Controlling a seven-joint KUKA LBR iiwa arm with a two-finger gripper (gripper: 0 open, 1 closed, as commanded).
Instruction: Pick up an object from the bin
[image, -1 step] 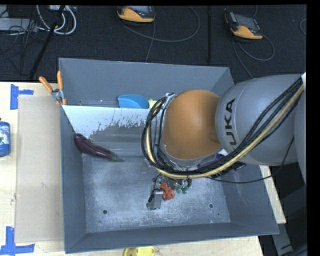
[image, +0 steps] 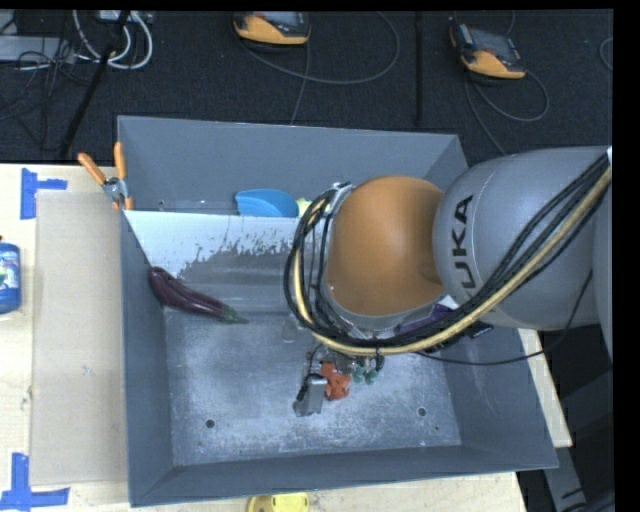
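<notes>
My gripper (image: 309, 395) is low over the bin's floor, a little right of the middle and near the front, mostly hidden under the orange cover. A small red-orange thing (image: 337, 385) with a green bit beside it lies right against the gripper's right side. Whether it is gripped or just lying on the floor I cannot make out. A dark purple eggplant-shaped thing (image: 186, 295) lies at the left, at the foot of the back wall, well away from the gripper.
A light blue rounded thing (image: 266, 204) rests high against the back wall, to the left of the arm. The arm and its cables cover the bin's right half. Bare floor stretches left and in front of the gripper.
</notes>
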